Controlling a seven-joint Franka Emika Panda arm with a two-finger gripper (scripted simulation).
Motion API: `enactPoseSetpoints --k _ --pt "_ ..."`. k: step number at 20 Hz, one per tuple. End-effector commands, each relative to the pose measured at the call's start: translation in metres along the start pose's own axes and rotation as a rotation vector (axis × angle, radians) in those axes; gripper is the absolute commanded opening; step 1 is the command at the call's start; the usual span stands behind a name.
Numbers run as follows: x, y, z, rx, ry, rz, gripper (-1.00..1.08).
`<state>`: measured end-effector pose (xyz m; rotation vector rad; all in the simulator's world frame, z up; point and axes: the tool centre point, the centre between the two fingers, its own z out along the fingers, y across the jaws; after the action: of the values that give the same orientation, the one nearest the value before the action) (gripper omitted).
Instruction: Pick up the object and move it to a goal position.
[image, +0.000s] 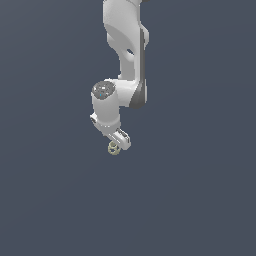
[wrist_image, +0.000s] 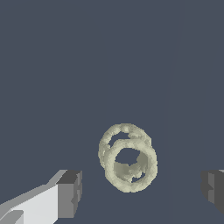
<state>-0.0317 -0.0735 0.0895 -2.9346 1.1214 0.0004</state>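
Exterior view: the white arm (image: 127, 55) reaches down from the top of the frame. The gripper (image: 118, 143) hangs just over the object (image: 113, 148), a tiny pale yellowish-tan lump at the fingertips. Contact cannot be told from here. The surface (image: 200, 210) is uniform dark blue-grey, featureless; no goal marker visible, no walls or other items.

Wrist view: the object (wrist_image: 127, 157) reads as a lumpy hollow ring form with openings, lying on the surface (wrist_image: 65, 65) between the two fingers (wrist_image: 70, 192). Jaws stand wide apart, clear gaps on both sides; nothing is held.

Judgement: step in hand is the grasp approach. The object sits somewhat nearer one finger than the other, so centring before closing would help. Descend until the pads bracket the ring's body, then close slowly; a small round piece may roll or squirt out if pinched off-centre.
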Motion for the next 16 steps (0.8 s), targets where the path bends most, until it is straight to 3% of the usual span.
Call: enactPoseSetpoints --k 1,16 --pt "0.0 0.0 0.0 0.0 0.0 0.0 1.0" --pt "-0.001 0.001 0.048 0.0 0.0 0.006 1.0"
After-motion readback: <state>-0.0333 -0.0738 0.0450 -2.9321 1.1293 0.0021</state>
